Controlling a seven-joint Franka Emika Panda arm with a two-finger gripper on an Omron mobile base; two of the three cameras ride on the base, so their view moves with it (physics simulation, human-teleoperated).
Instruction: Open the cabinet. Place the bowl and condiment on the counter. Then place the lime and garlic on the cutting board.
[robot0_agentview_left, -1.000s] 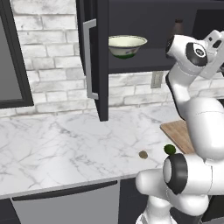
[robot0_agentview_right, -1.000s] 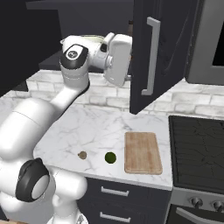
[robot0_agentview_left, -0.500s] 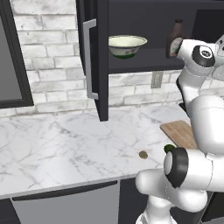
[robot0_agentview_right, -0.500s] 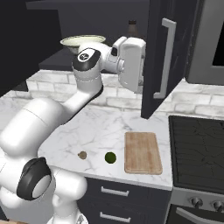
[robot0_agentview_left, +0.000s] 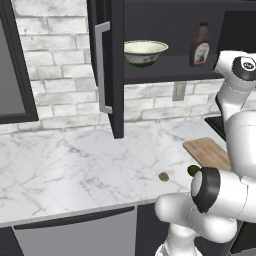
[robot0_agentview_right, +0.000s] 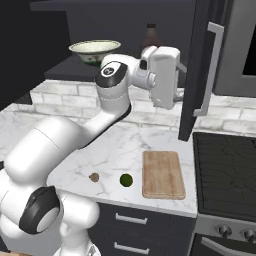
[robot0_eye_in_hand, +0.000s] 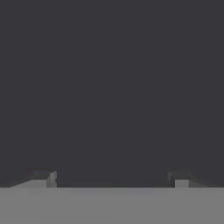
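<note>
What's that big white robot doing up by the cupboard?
The robot has the black cabinet open, both doors swung wide. Its end effector is open and empty, up close to the right door. The bowl and the condiment bottle sit on the shelf inside. Down on the counter, the lime and the garlic lie beside the cutting board, not on it.

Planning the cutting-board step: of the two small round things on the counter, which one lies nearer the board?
The lime, the dark-green ball, lies nearer the cutting board. The garlic, a smaller tan-brown lump, sits on the lime's far side, further from the board.
</note>
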